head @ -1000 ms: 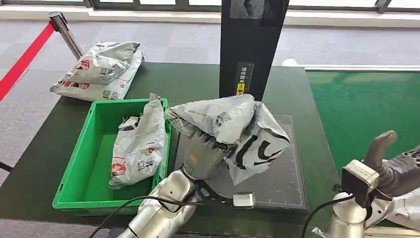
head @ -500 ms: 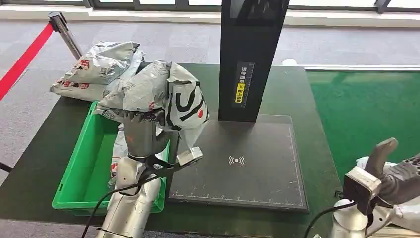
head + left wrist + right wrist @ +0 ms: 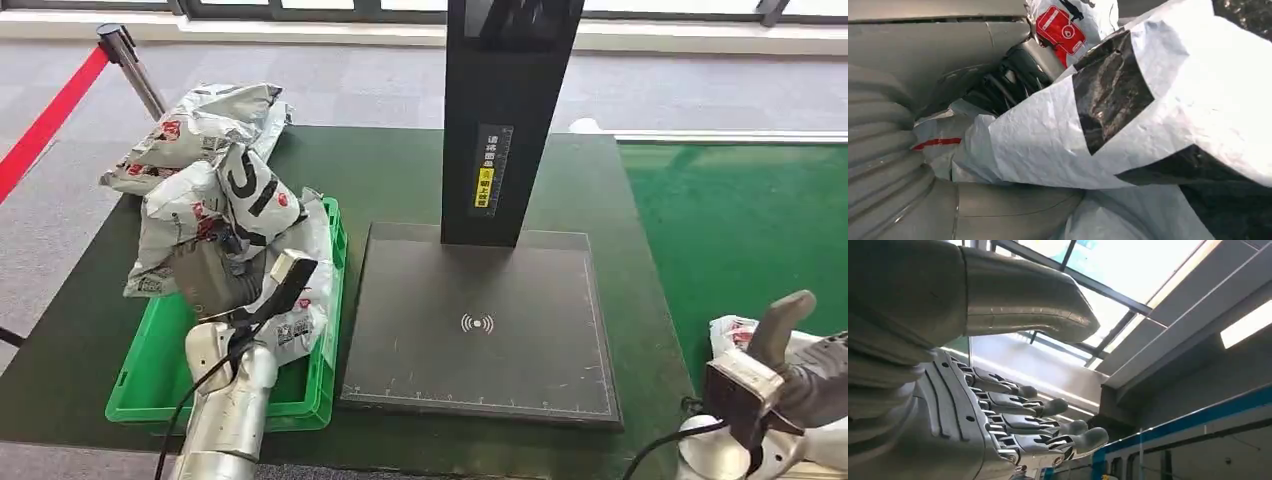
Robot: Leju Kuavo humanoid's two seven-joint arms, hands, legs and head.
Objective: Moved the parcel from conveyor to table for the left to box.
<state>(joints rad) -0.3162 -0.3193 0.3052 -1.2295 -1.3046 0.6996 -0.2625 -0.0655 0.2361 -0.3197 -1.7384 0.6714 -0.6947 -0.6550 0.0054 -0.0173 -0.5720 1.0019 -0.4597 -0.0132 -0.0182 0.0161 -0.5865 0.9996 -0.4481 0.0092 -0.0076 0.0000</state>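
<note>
At the left of the frame, the left robot hand [image 3: 215, 275] grips a crumpled grey parcel [image 3: 215, 205] above the green bin's [image 3: 150, 385] far-left part. At lower right, the right robot hand [image 3: 805, 355] is empty, fingers spread, beside the tabletop [image 3: 400, 180].

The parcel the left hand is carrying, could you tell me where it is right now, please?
In the head view the parcel sits on the left, gripped by the left hand above the far-left part of the green bin, just in front of the parcel pile.
</note>
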